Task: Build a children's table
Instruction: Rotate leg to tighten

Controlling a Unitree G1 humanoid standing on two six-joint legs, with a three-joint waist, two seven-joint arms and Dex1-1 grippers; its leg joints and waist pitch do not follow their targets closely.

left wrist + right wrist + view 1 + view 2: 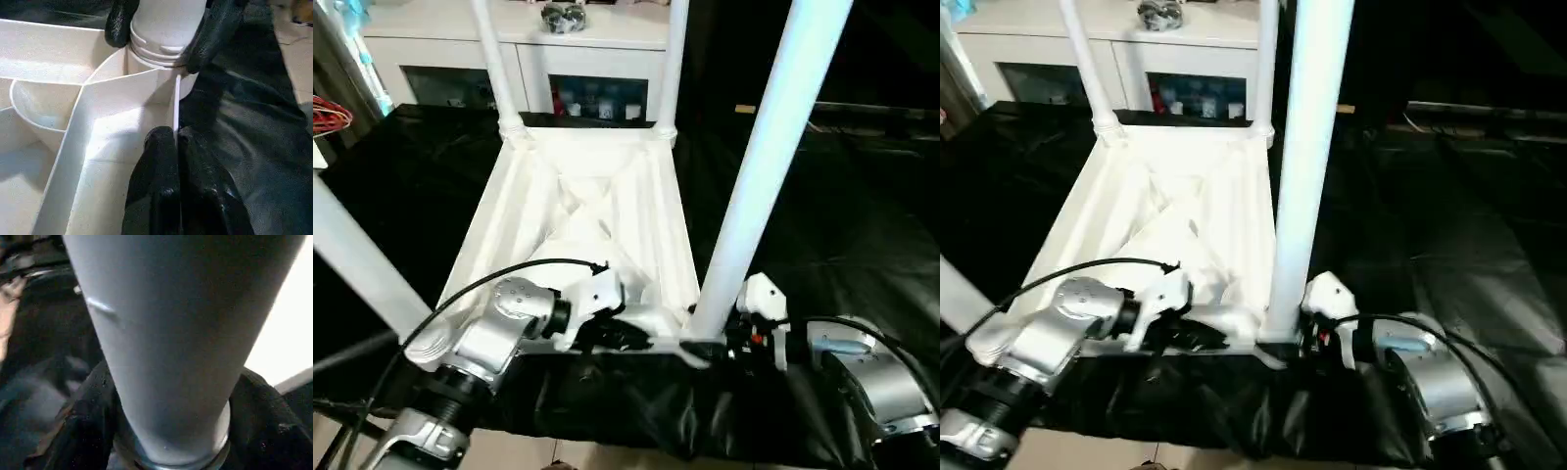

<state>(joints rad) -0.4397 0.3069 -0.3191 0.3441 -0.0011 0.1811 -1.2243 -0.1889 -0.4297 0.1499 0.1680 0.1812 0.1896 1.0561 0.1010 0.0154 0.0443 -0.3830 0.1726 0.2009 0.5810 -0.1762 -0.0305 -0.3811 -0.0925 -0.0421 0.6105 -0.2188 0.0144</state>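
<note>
The children's table [592, 211] was seen lying upside down on a black sheet [862, 225], its ribbed underside facing up and four white legs standing in the corner sockets. The near right leg [759, 171] rose between the two arms. Its base was flanked by the right gripper [161, 29], one black finger [120, 22] on each side, jaws set to the leg's width around it. The left gripper [174, 139] was pinched shut on the thin rim of the table's edge, just beside that socket. A white cabinet [524, 49] with glass doors stood behind the far legs, and red cables [328, 116] lay at the left edge.
</note>
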